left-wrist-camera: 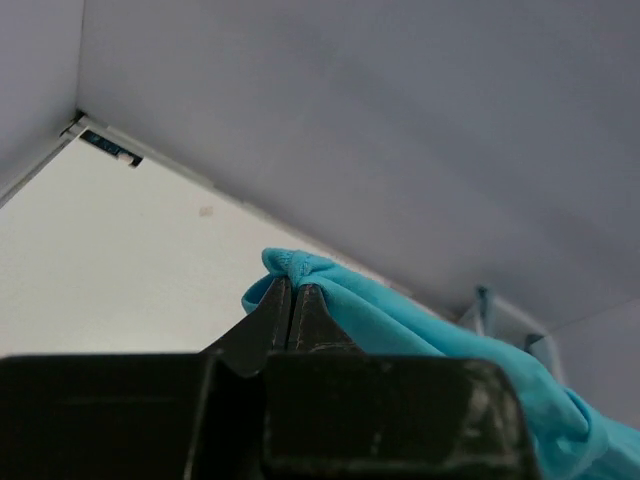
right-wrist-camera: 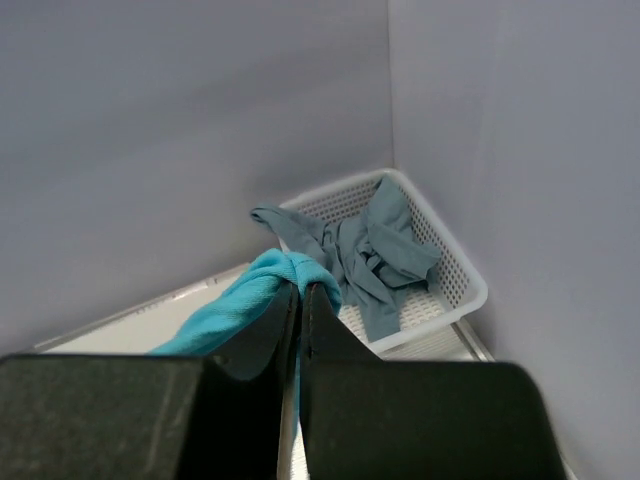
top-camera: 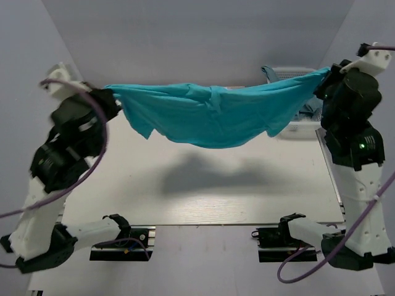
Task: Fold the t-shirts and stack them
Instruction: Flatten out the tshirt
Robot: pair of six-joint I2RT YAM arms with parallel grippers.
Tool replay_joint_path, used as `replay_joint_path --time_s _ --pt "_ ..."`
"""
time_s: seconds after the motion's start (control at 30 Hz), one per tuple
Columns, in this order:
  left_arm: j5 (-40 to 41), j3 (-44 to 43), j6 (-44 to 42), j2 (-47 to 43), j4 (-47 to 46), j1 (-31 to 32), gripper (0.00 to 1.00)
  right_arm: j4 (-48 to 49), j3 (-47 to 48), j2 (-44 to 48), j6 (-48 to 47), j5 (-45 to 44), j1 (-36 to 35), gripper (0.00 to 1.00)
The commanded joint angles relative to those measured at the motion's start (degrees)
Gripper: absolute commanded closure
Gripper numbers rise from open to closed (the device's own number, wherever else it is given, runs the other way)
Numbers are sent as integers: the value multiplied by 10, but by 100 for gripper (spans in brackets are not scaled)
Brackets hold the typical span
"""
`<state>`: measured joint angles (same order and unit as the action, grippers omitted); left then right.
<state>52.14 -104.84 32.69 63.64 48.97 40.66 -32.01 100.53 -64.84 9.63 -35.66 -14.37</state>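
Turquoise t-shirt (top-camera: 210,117) stretched, pinched by left gripper (left-wrist-camera: 292,287) and right gripper (right-wrist-camera: 300,292); grey-blue shirts (right-wrist-camera: 385,245) in basket (right-wrist-camera: 470,292).

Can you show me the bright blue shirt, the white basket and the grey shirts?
turquoise t-shirt (top-camera: 210,120): top view, its sagging middle.
white basket (right-wrist-camera: 455,272): right wrist view, its right lattice wall.
grey-blue shirts (right-wrist-camera: 385,255): right wrist view, middle of the crumpled heap.

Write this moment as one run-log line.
left gripper: shut on turquoise t-shirt | right gripper: shut on turquoise t-shirt | t-shirt: hanging above table
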Motion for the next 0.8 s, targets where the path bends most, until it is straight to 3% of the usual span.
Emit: replay_joint_path --time_s 0.0,0.13,0.33,0.47,0.6,0.77 --pt "-9 42 -19 -89 -26 -2 100 -8 19 49 -9 5 2 100" --pt "-93 75 -32 -196 -62 -2 100 -8 0 97 3 69 1 100" --pt "-99 47 -17 -208 -16 -8 100 -16 1 120 -5 71 1 100" --pt "-57 47 22 -159 30 -8 100 -29 -20 106 10 90 2 100" --pt "-11 63 96 -82 89 -8 100 -5 -108 77 38 126 2 100" --pt "16 185 145 -6 71 -9 100 59 -213 20 59 180 2 100"
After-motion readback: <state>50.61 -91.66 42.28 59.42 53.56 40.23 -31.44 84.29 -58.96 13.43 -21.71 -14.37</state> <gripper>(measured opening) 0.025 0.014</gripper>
